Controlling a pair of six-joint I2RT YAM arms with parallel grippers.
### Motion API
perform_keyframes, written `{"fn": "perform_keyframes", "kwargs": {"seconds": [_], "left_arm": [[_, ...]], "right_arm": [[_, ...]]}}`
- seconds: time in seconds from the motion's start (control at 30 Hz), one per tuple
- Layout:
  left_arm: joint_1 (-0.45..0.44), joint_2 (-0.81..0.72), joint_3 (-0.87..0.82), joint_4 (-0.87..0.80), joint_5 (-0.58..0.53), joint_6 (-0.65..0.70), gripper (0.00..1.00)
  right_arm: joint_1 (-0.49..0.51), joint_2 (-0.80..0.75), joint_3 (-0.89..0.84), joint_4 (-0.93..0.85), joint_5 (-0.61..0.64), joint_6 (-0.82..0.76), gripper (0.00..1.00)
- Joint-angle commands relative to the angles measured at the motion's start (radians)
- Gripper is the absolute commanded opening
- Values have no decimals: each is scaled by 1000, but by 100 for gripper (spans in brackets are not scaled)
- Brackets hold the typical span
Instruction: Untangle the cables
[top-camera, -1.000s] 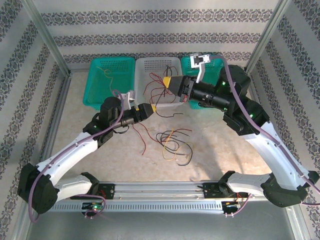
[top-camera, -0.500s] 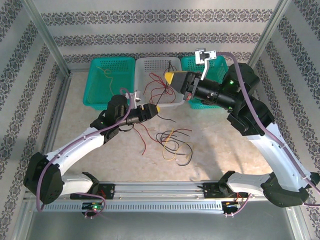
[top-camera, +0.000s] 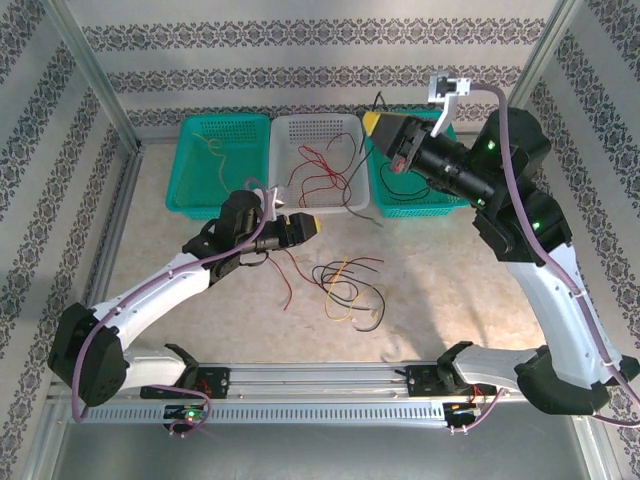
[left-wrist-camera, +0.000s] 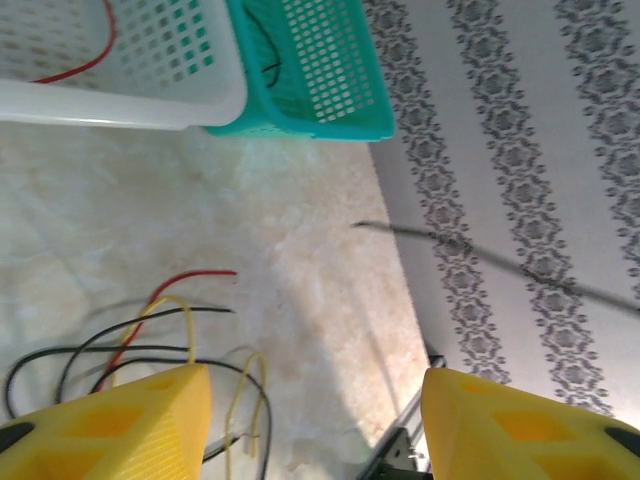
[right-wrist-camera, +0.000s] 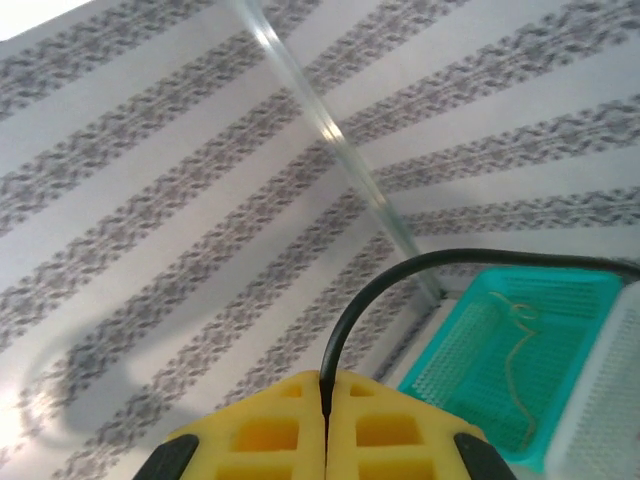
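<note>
The bench (top-camera: 460, 290) sits unchanged, but the right arm (top-camera: 540, 260) has swung! 1 second ago its claw was over the right half of the white basket (top-camera: 290, 128). Now the right claw (top-camera: 378, 124) is lifted off to that basket's right, above the teal basket (top-camera: 425, 207). Its fingers are pressed tight together on 1 black cable (right-wrist-camera: 420, 262), which arches out of the tips. That looks like a strand being hauled clear for sorting. The left claw (top-camera: 308, 225) has barely shifted and waits just in front of the white basket, partly open and empty. Red strands (top-camera: 322, 165) lie inside the white basket. The tangle of cables (top-camera: 345, 290) stays on the bench, well in front of that basket, with black, red and yellow loops left to separate.
</note>
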Motion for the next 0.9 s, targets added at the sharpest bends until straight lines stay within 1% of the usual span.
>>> {"fn": "perform_keyframes", "kwargs": {"seconds": [0.0,0.13,0.27,0.33,0.4,0.57,0.7,0.77,0.87], "left_arm": [[-13,-45,28,-119,-73,82,58],[-13,-58,37,-185,-116,131,58],[-12,-53,57,-225,-146,177,59],[-11,-46,69,-233,-158,195,59],[-10,-37,84,-240,-165,214,61],[-9,-26,111,-236,-193,237,63],[-9,3,122,-230,-190,228,63],[-9,21,135,-235,-186,223,64],[-9,33,155,-244,-184,221,66]], "right_arm": [[-60,49,86,-100,67,-51,8],[-168,129,177,-168,64,-74,8],[-293,222,245,-160,-12,-28,7],[-343,276,291,-164,-20,-26,7],[-376,328,334,-169,-19,-36,7],[-458,495,471,-206,-45,-43,6],[-491,613,560,-244,-63,-48,8],[-499,656,572,-265,-69,-50,14],[-499,664,521,-268,-58,-60,34]]}}
